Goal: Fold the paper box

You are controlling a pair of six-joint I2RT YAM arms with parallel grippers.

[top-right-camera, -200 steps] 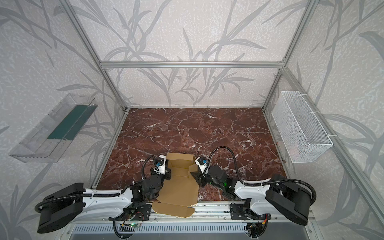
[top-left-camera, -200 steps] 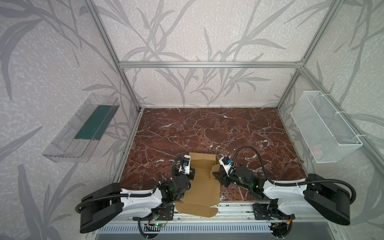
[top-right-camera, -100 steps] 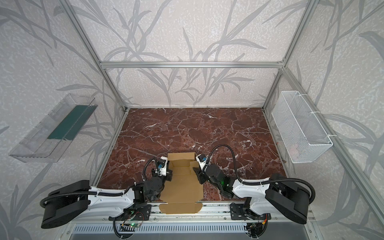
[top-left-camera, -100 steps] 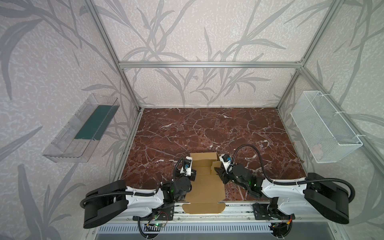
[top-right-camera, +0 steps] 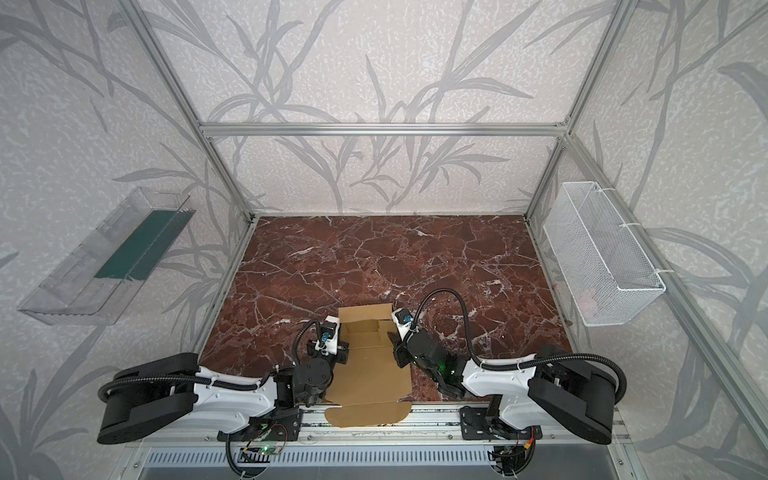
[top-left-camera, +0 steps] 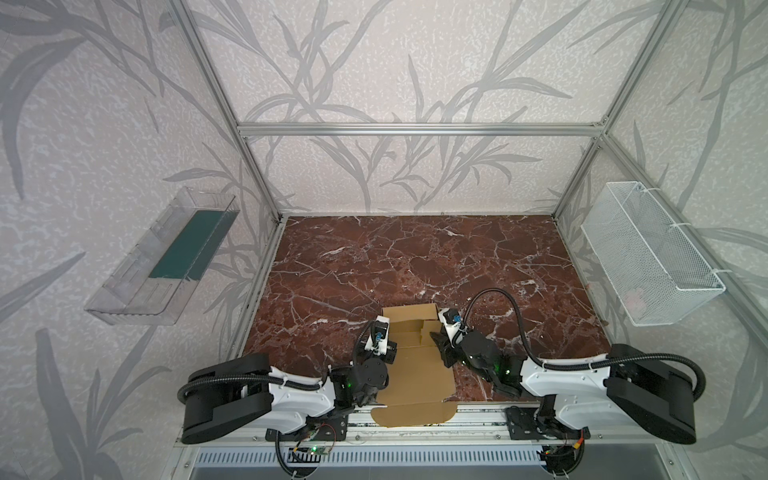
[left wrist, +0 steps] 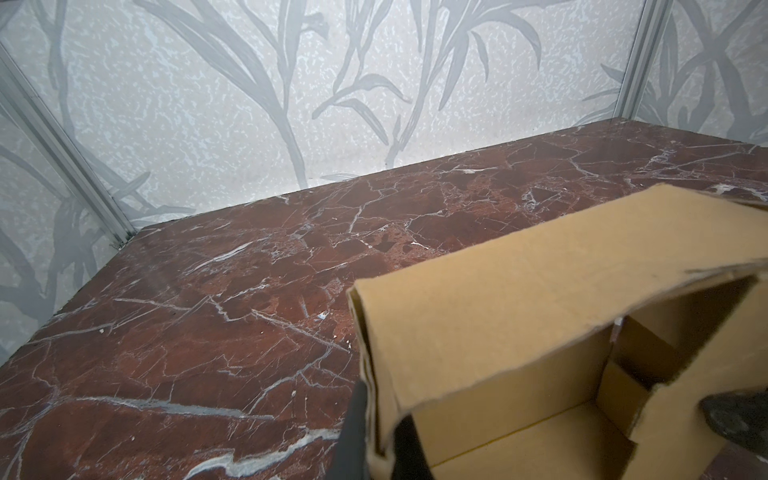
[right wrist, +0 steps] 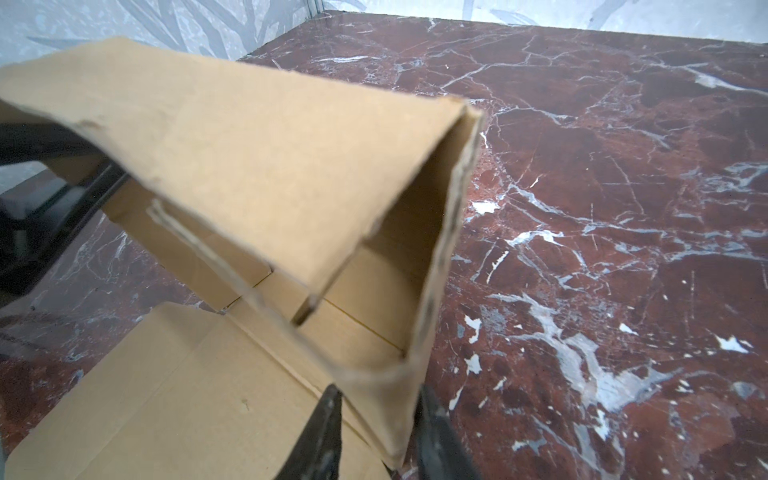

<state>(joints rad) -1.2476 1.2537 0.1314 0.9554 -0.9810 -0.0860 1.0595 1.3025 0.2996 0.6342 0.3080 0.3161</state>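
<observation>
left claw (left wrist: pixel 380 444) pinches paper box (top-left-camera: pixel 415 374) edge | right claw (right wrist: pixel 376 428) straddles opposite edge, grip unclear

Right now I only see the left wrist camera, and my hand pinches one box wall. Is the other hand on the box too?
Observer: Yes. In the right wrist view the right hand has a finger on each side of the opposite wall of the paper box. I cannot tell if it squeezes yet.
Operator: Is the lid shut?
Observer: No. In both top views the lid panel lies flat, toward the arm bases.
Operator: Does it fit on the table?
Observer: Not quite. Its end flap sticks out past the edge of the table, over the metal rail.
</observation>
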